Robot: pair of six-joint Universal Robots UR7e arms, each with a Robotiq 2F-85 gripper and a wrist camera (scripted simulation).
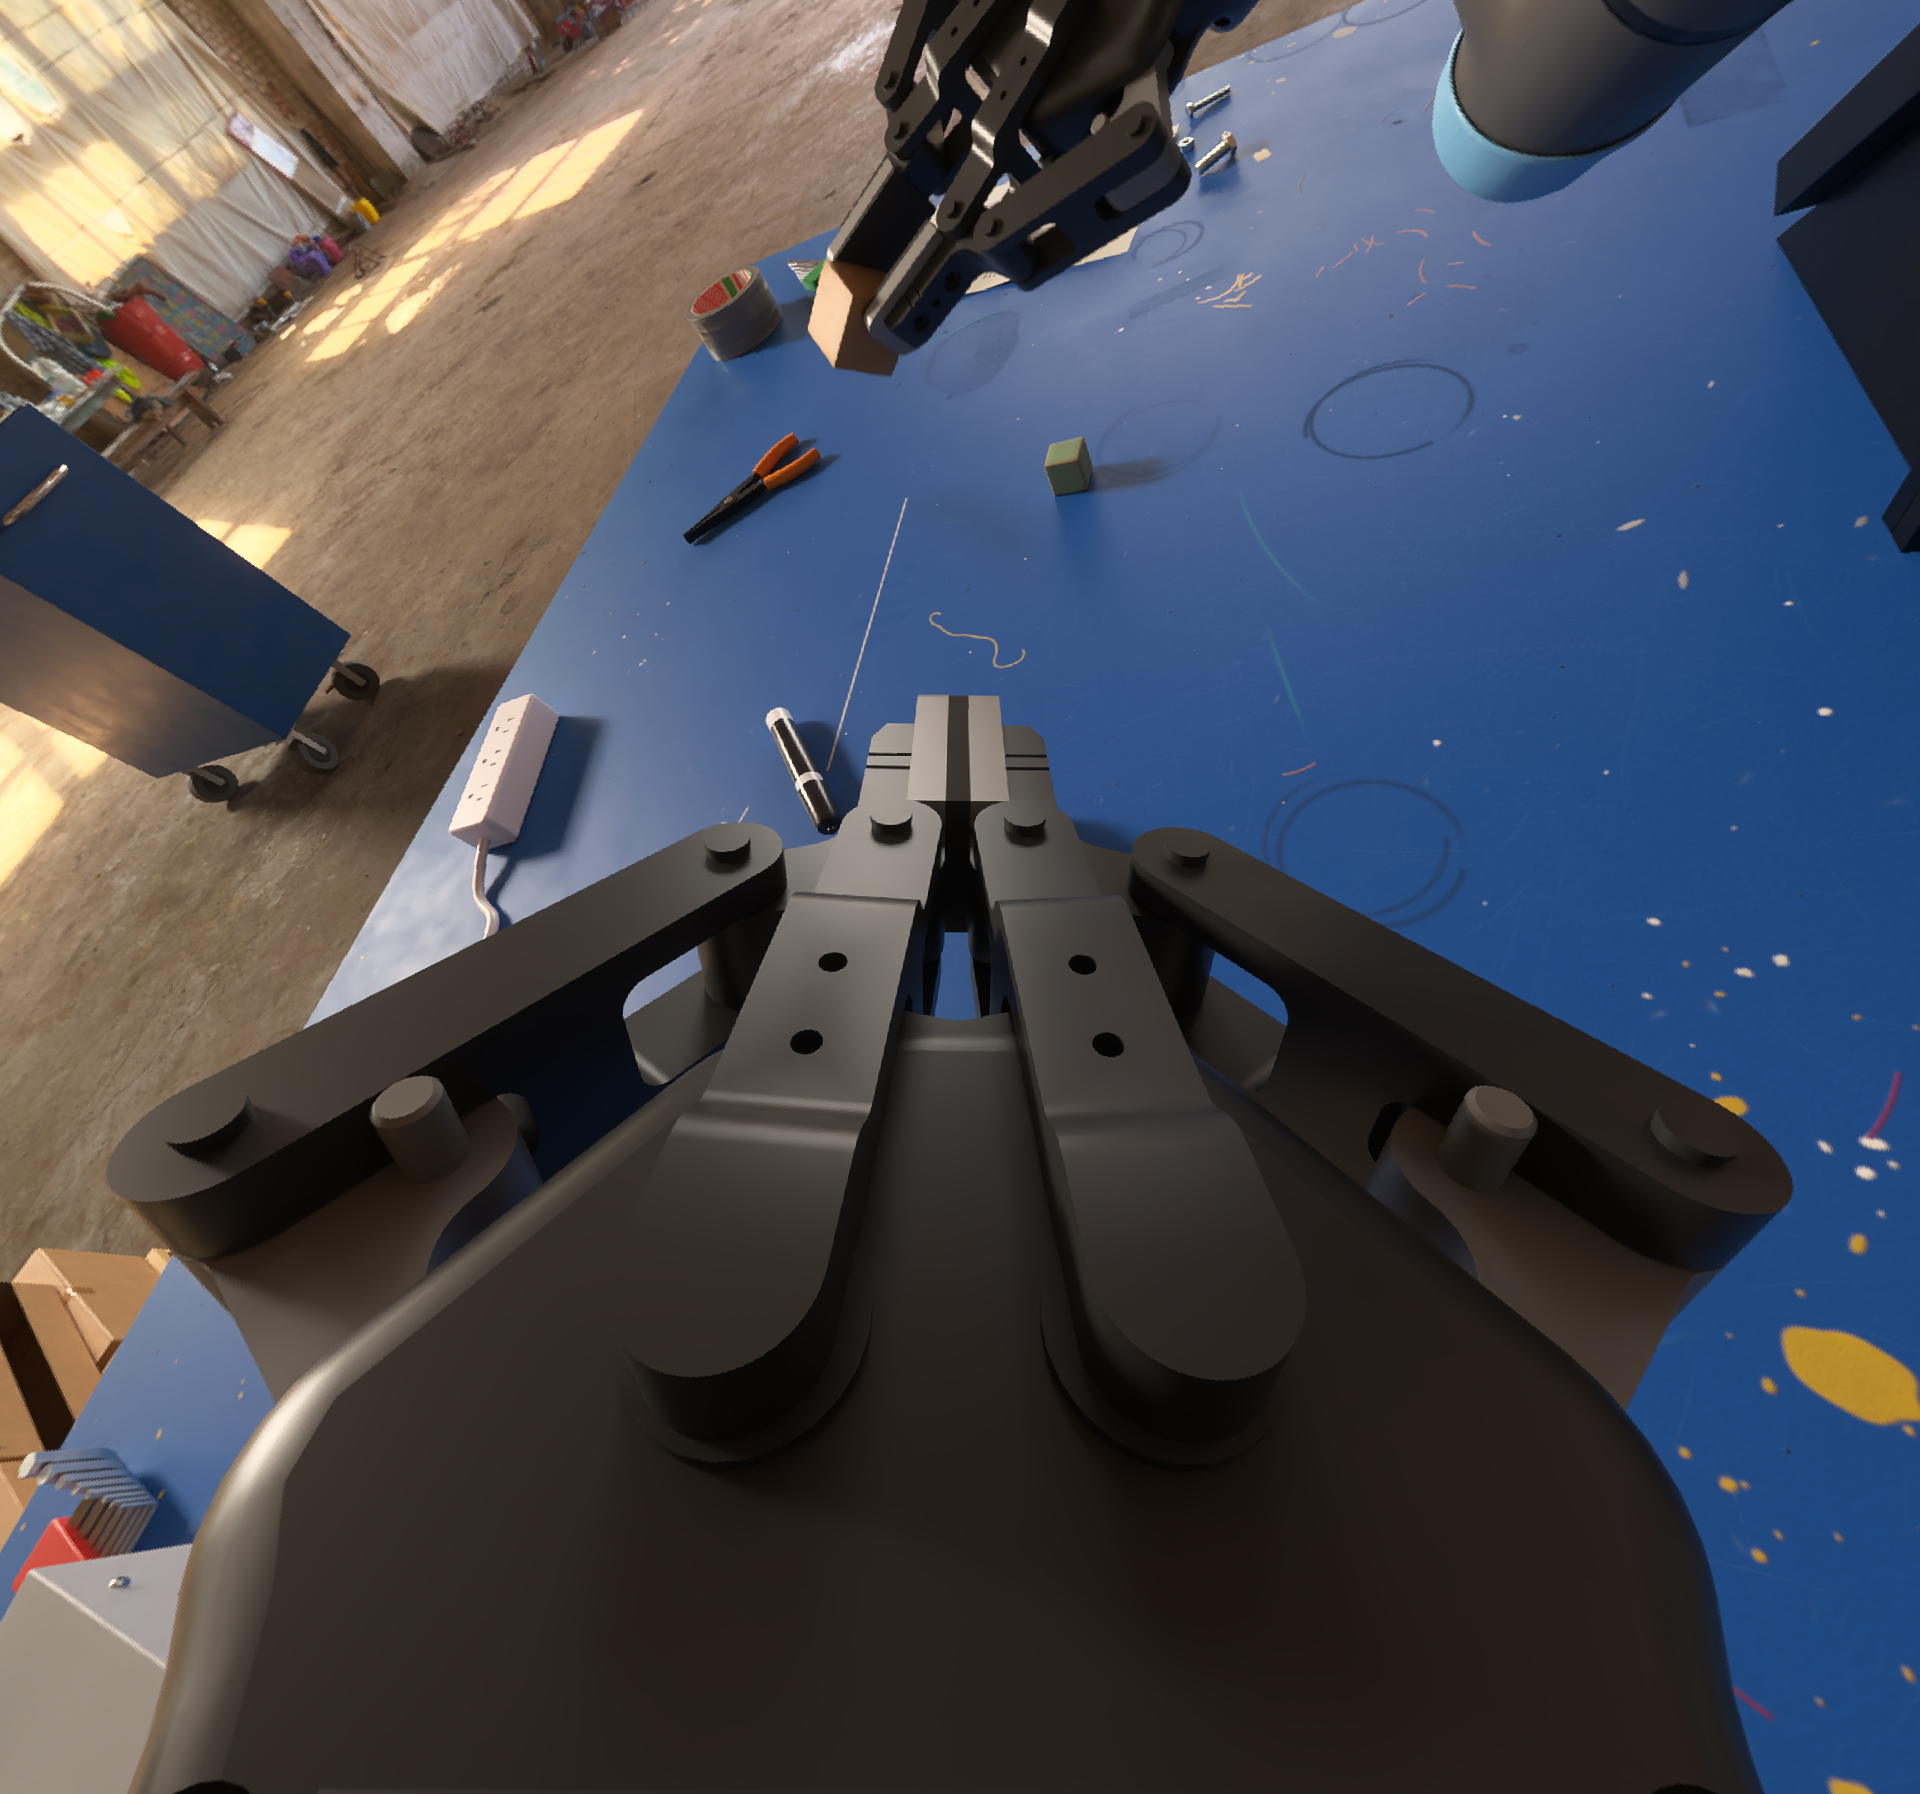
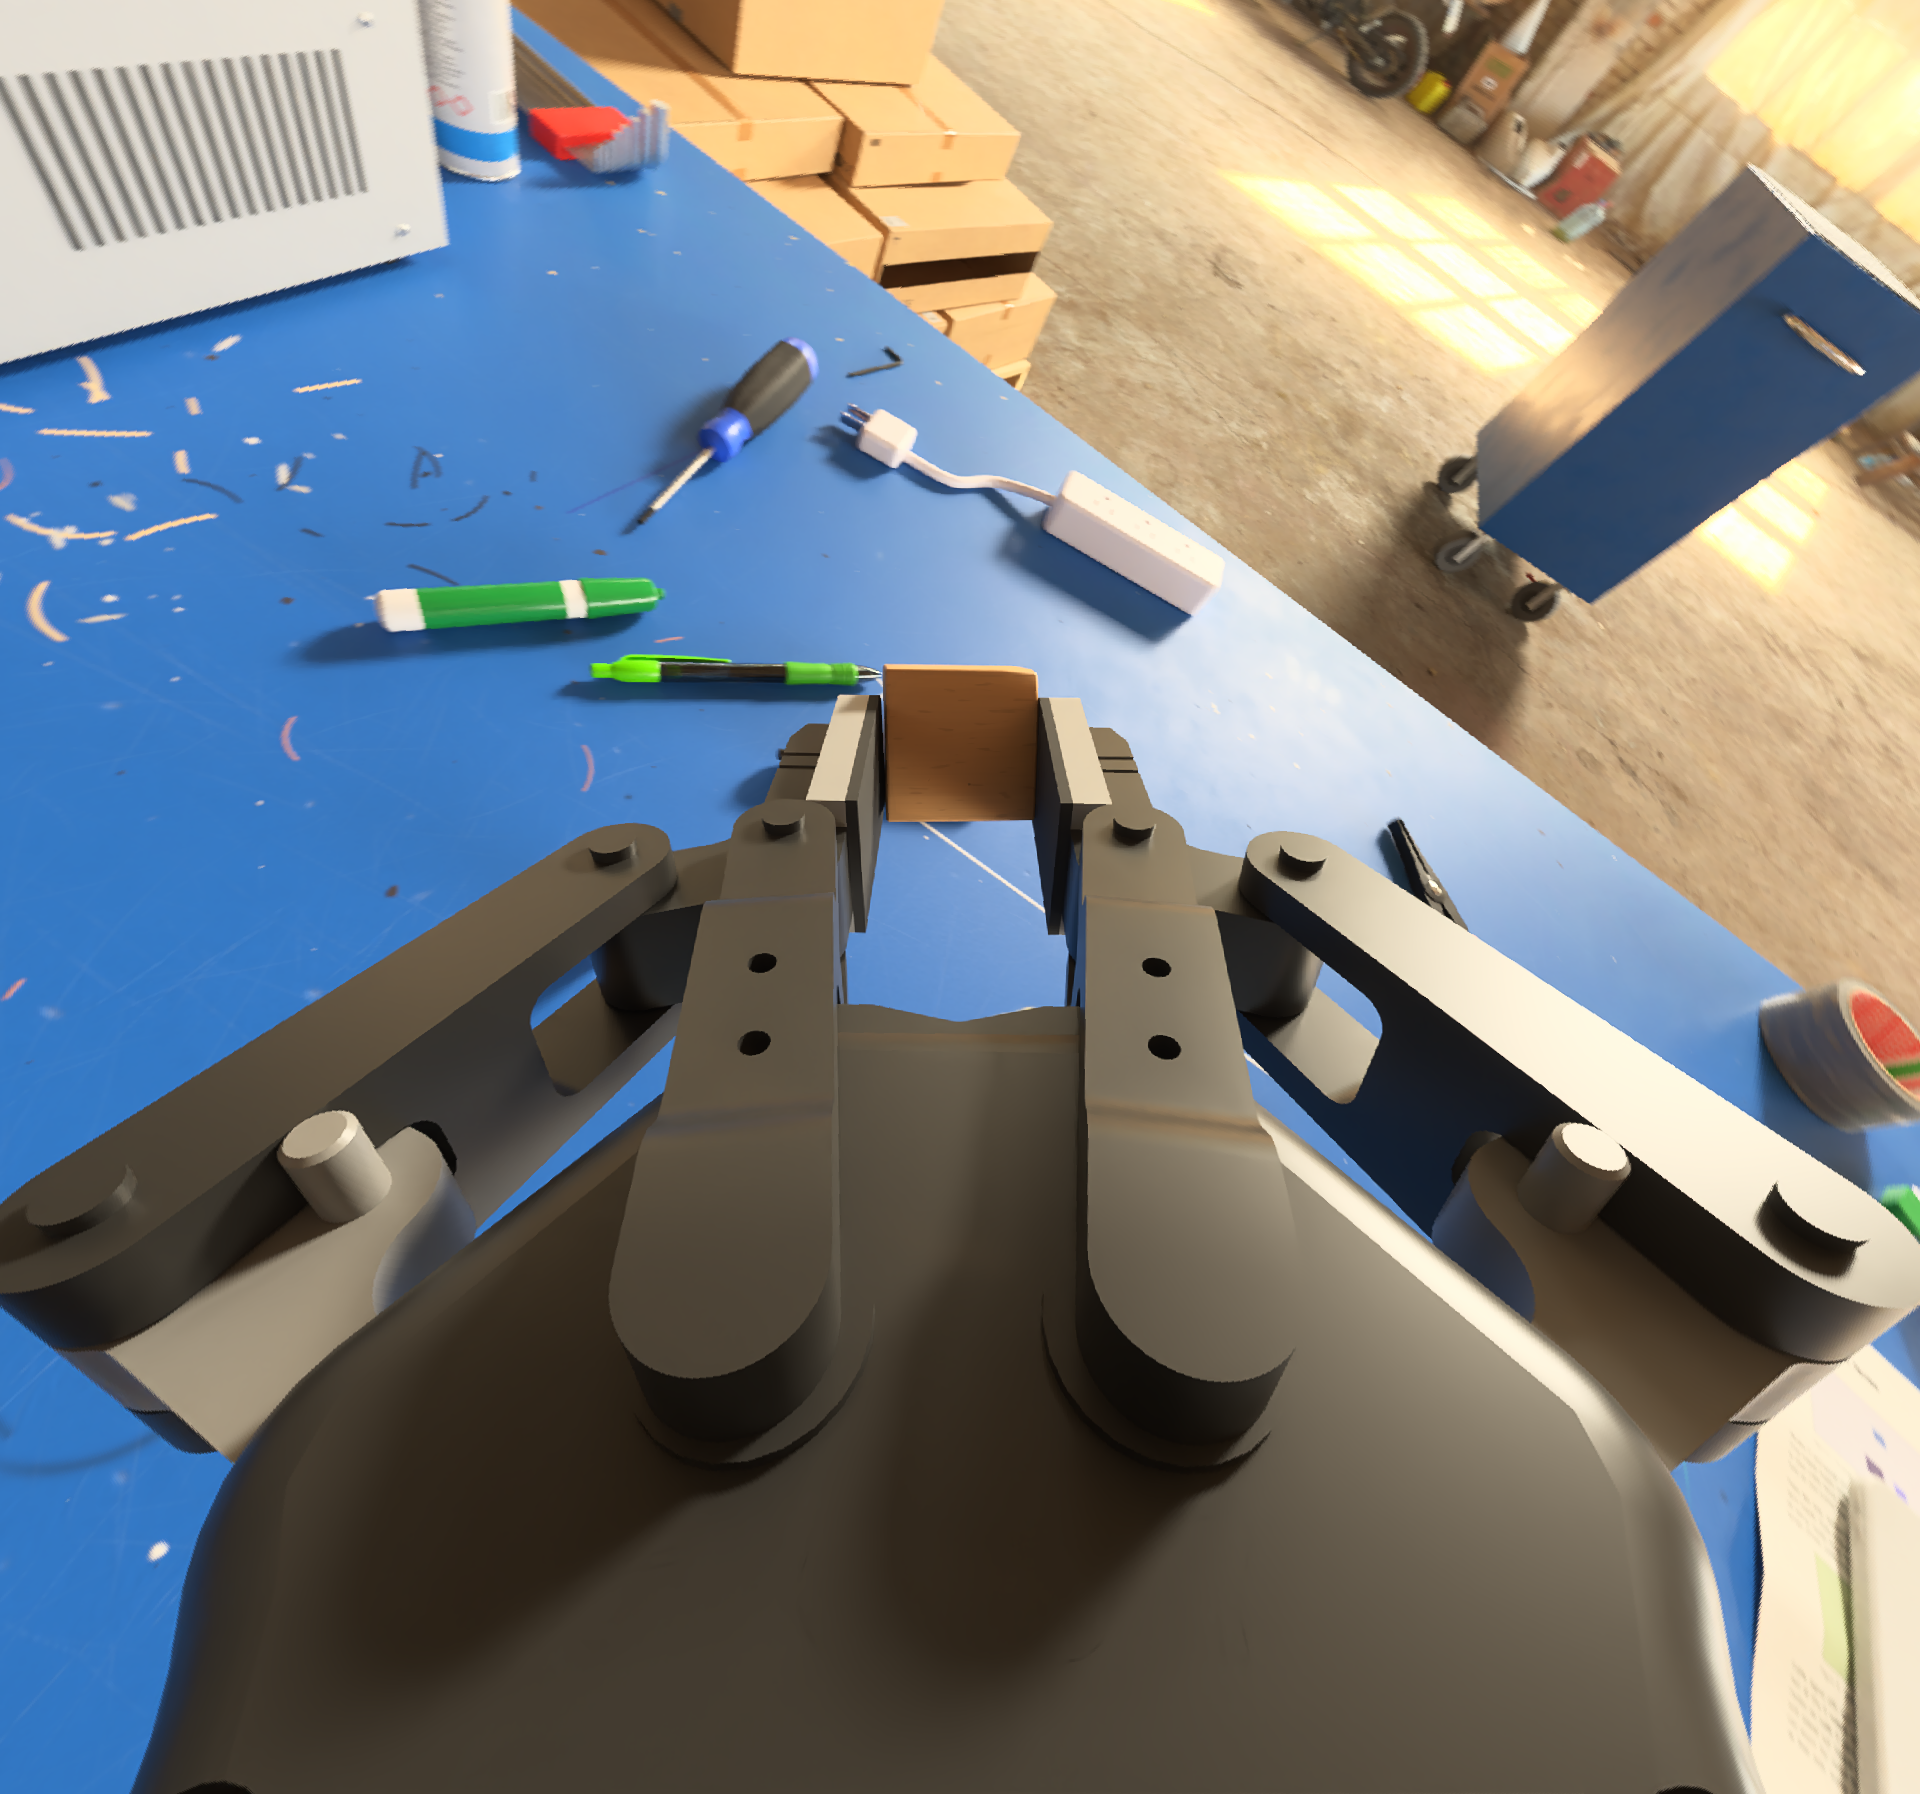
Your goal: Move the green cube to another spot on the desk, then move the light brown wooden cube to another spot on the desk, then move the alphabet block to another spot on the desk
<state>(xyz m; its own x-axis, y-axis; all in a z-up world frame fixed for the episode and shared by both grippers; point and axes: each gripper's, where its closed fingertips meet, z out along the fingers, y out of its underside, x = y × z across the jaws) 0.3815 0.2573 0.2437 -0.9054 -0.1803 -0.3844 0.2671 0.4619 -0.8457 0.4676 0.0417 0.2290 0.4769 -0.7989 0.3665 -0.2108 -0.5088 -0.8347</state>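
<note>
Right gripper: clamped on light brown wooden cube, raised near the table edge; risks a set-down overhanging it, or nudging green pen. Left gripper: closed, empty. Green cube: mid-table.

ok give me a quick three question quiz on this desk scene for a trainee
1. True or false: the left gripper is shut and holds nothing.
2. What is the right gripper clamped on? A) green marker B) light brown wooden cube C) screwdriver
3. Fill in: in the left wrist view, the green cube rests on the blue ____, apart from both grippers.

Key: 1 true; 2 B; 3 desk.
</note>
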